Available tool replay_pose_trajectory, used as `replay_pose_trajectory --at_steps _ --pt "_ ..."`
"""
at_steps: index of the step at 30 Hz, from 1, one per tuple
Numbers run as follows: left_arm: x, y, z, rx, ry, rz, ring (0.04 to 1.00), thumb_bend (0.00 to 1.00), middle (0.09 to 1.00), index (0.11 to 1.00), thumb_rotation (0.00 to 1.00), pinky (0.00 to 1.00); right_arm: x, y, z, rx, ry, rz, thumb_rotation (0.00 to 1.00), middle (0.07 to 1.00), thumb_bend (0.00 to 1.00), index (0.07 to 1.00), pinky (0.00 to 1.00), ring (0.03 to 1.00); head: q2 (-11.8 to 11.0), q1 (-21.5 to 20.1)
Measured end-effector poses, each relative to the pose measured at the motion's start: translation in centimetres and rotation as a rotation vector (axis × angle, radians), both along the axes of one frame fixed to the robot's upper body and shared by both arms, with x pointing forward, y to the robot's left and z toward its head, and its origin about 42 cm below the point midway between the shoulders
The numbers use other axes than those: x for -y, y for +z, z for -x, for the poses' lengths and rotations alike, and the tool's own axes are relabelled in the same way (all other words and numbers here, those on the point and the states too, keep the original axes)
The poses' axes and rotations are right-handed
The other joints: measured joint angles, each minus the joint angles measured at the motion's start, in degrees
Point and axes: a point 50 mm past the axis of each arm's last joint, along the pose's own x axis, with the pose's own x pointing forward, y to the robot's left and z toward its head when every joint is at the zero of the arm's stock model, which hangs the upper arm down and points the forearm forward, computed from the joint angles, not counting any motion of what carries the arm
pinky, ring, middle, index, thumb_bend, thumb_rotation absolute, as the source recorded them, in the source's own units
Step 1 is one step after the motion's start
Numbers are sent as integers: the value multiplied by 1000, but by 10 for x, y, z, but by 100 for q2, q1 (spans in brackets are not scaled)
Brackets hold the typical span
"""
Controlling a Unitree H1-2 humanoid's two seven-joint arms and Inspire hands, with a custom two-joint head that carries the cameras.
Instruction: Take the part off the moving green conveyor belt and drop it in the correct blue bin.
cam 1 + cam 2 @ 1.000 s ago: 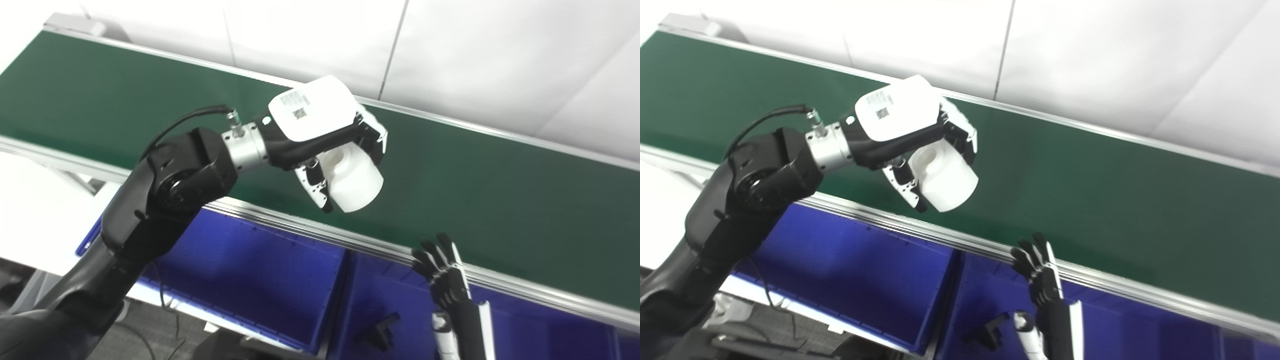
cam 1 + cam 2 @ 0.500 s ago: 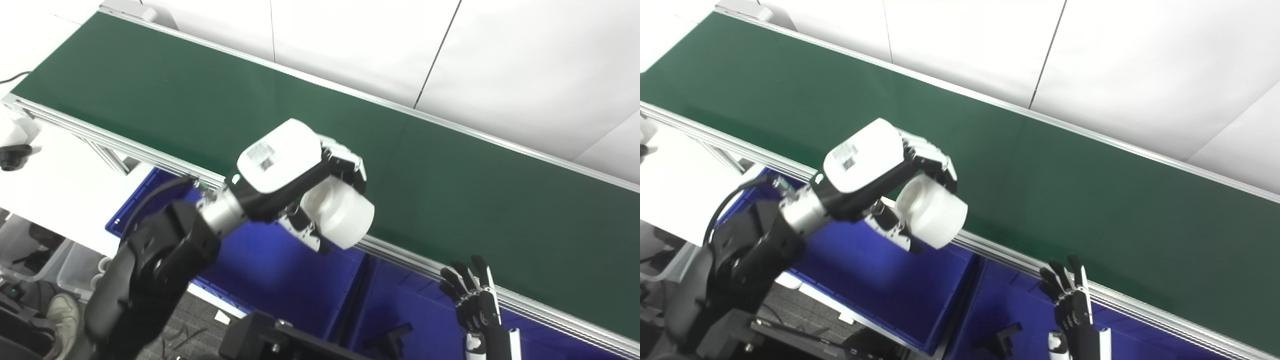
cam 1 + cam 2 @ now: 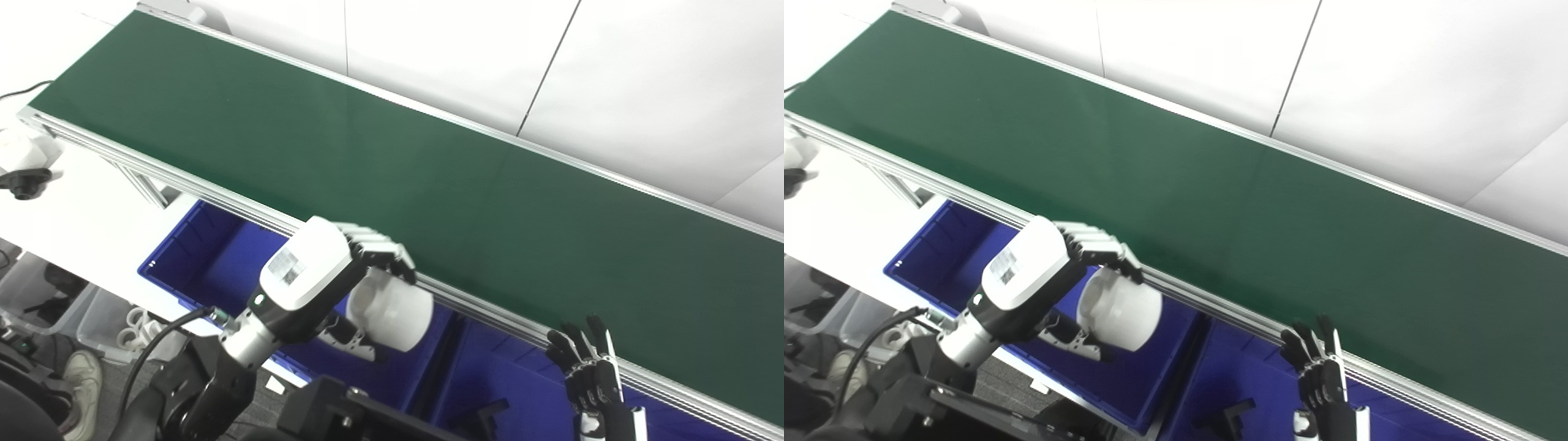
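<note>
While its fingers wrap a white cylindrical part (image 3: 392,311), the left hand (image 3: 318,282) hangs over the left blue bin (image 3: 202,245) — at 6 o'clock from the green belt (image 3: 380,165). The right hand (image 3: 588,373) (fingers spread, holding nothing) waits at 4 o'clock, above the neighbouring bin (image 3: 1237,373).

Printed markings: one sticker, nothing legible

A small pale sticker with a dark square code block and fine print lines (image 3: 286,269) is sitting on the white plastic back shell of the robot's left hand (image 3: 334,285), toward the 8 o'clock part of the view; its characters are showing only as a blurred grey patch, too small to read. In the right eye view the same sticker is appearing at 8 o'clock too, equally unreadable. No other lettering, brand or number is showing anywhere.
</note>
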Motion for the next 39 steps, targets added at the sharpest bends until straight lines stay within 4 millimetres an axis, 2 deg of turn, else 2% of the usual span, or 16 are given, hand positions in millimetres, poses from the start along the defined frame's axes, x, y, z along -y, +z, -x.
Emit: replay_pose_trajectory --at_steps 1,2,6,7,8,11,12,13,17,26,27,29,31,39 --pt "0 -4 1 -13 7 -1 432 503 506 487 0 445 1 -1 0 -3 0 3 878 893 769 973 825 854 0 0" --pt "1 -9 2 -27 10 -3 439 503 508 481 0 449 2 -4 0 -10 1 6 886 892 781 971 816 850 -157 -9" --pt "2 -19 2 -71 -1 -5 448 503 508 474 0 459 4 -12 0 -31 2 17 894 891 793 968 808 846 -299 -35" --pt "3 -19 3 -75 -8 -5 450 503 508 473 0 460 5 -13 0 -32 2 20 894 890 798 966 807 845 -516 -113" --pt "3 -20 3 -80 -15 -6 452 503 508 471 0 460 6 -14 1 -27 3 21 889 886 809 961 803 841 -606 -193" --pt "2 -26 4 -104 -17 -10 451 503 508 474 0 462 6 -15 2 -20 2 23 887 874 834 950 783 827 -598 -255" --pt "1 -26 4 -105 -16 -9 450 503 508 474 0 462 5 -15 3 -20 2 27 887 872 839 948 780 825 -545 -298" --pt "1 -26 4 -106 -15 -4 452 503 507 475 0 465 4 -15 3 -20 2 34 888 869 850 945 778 824 -397 -325" --pt "1 -25 3 -132 -1 2 460 503 505 474 0 475 2 -13 6 -19 -2 35 879 869 836 943 783 824 -317 -316" --pt "2 -30 3 -232 10 -19 462 503 512 468 0 473 5 -7 10 -11 -2 32 881 859 827 938 783 817 -369 -316" --pt "2 -30 3 -237 11 -20 464 503 512 466 0 479 5 -7 10 -10 -2 32 876 860 826 936 784 817 -256 -308" --pt "1 -31 2 -248 22 -23 463 502 513 466 0 486 5 -7 10 -10 -1 32 871 861 825 934 785 817 -255 -308" --pt "0 -32 0 -257 43 -33 461 502 515 466 0 481 5 -7 10 -9 0 31 864 860 820 932 785 816 -203 -325" --pt "0 -39 -10 -291 177 -150 424 501 514 491 0 441 4 -6 9 -5 -1 27 856 852 824 917 781 808 -229 -351"
